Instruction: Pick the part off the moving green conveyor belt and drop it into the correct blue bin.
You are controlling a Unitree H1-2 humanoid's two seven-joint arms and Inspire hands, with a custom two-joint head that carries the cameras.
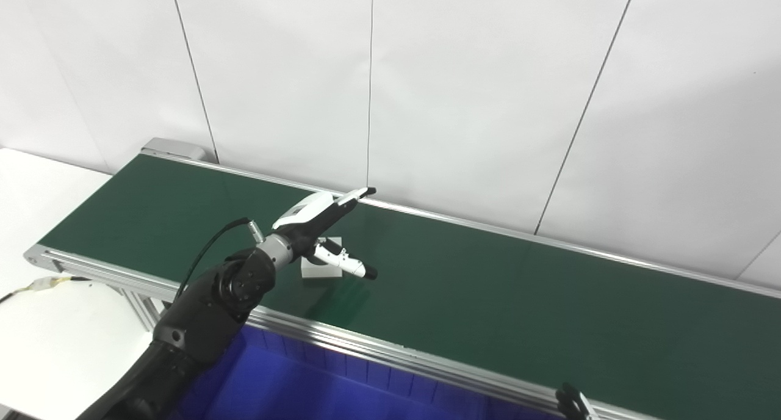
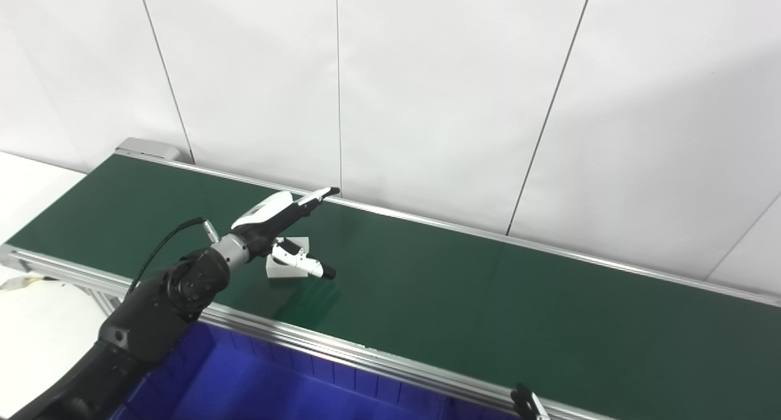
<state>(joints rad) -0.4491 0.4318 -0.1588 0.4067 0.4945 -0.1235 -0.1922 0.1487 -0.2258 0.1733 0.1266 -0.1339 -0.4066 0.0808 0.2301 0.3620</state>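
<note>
A small white block-shaped part [image 1: 321, 268] lies on the green conveyor belt [image 1: 488, 286], left of the middle; it also shows in the right eye view [image 2: 287, 267]. My left hand [image 1: 326, 228] is open above it, fingers stretched out over the far side and thumb [image 1: 348, 264] low at the part's right side. The hand hides much of the part. I cannot tell whether the thumb touches it. Only the fingertips of my right hand [image 1: 573, 401] show at the bottom edge, by the belt's near rail.
A blue bin [image 1: 305, 383] with dividers sits below the belt's near rail [image 1: 396, 353]. A white table [image 1: 55, 334] with a cable stands at the left. A white panel wall runs behind the belt.
</note>
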